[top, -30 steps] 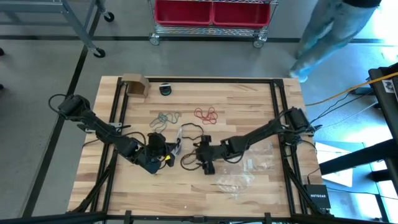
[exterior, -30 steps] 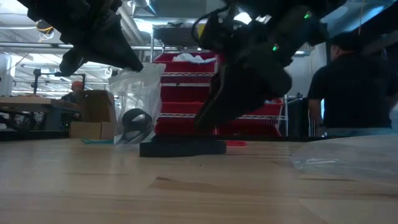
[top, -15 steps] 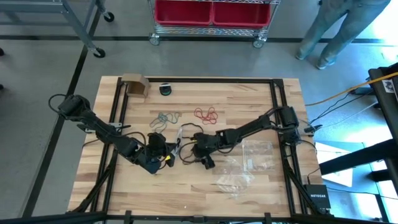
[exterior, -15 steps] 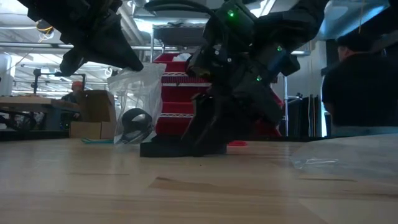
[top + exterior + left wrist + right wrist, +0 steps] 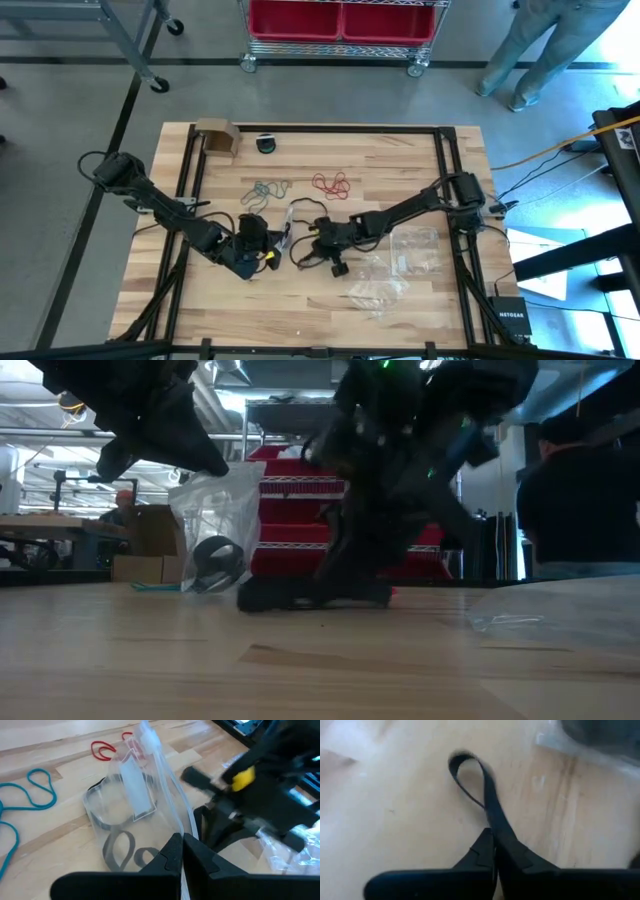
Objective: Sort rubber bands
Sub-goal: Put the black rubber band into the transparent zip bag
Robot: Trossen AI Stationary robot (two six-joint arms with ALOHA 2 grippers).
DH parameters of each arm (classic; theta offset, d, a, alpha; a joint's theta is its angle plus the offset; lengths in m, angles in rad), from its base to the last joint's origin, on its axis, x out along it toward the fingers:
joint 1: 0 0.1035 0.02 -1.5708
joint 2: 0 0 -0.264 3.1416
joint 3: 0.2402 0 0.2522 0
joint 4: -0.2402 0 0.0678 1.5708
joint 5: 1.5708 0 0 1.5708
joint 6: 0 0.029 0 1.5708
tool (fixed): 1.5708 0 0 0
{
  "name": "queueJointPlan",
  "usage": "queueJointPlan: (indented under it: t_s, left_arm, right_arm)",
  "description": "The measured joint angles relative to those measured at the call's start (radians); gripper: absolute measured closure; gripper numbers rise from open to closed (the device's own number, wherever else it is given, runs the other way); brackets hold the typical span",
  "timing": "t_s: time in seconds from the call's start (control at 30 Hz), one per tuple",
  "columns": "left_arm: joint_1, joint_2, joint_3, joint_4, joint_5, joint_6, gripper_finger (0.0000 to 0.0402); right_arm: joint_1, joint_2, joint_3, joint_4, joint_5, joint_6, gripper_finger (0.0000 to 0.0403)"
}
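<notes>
Sorting partway: right pincer (image 5: 495, 851) clamped on a thin black rubber loop (image 5: 480, 787) at the wooden desk (image 5: 300, 300) centre, left pincer (image 5: 181, 846) pinching a clear plastic zip bag (image 5: 137, 805) already holding black bands, teal (image 5: 266, 189) and red (image 5: 331, 185) clusters beyond, unbagged.

Workshop/lab: concrete floor (image 5: 80, 90), wire rack w/ red bins (image 5: 342, 20), metal shelving (image 5: 60, 500).

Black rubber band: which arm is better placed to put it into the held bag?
Right. Its gripper is shut on the black rubber band, while the left gripper pinches the clear bag.
</notes>
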Motion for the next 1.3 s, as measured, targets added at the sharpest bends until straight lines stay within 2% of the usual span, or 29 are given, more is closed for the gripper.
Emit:
queueJointPlan:
  t_s: [0.23,0.47,0.63,0.7,0.87,1.0,1.1,1.3]
  left_arm:
    - [-0.001,0.000,0.083,-0.083,0.012,0.077,0.0402]
    - [-0.001,0.000,0.154,-0.182,0.015,0.122,0.0402]
    - [-0.001,0.000,0.154,-0.183,0.016,0.123,0.0402]
    - [-0.001,0.000,0.154,-0.173,0.016,0.136,0.0402]
    - [-0.001,0.000,0.154,-0.162,0.016,0.138,0.0402]
    - [0.006,-0.002,0.154,-0.162,0.016,0.137,0.0401]
    - [0.014,-0.005,0.154,-0.150,0.005,0.145,0.0401]
    - [0.032,-0.005,0.154,-0.146,-0.005,0.138,0.0402]
  right_arm:
    - [0.051,-0.158,0.002,0.040,0.089,0.061,0.0401]
    - [0.061,-0.278,0.003,0.230,0.127,0.101,0.0402]
    - [0.061,-0.285,0.002,0.436,0.153,0.152,0.0402]
    - [0.061,-0.283,0.002,0.495,0.197,0.156,0.0402]
    - [0.061,-0.281,0.002,0.532,0.323,0.181,0.0402]
    - [0.061,-0.281,0.002,0.628,0.333,0.179,0.0403]
    - [0.059,-0.281,0.002,0.690,0.393,0.178,0.0403]
    - [0.061,-0.242,0.002,0.779,0.427,0.213,0.0403]
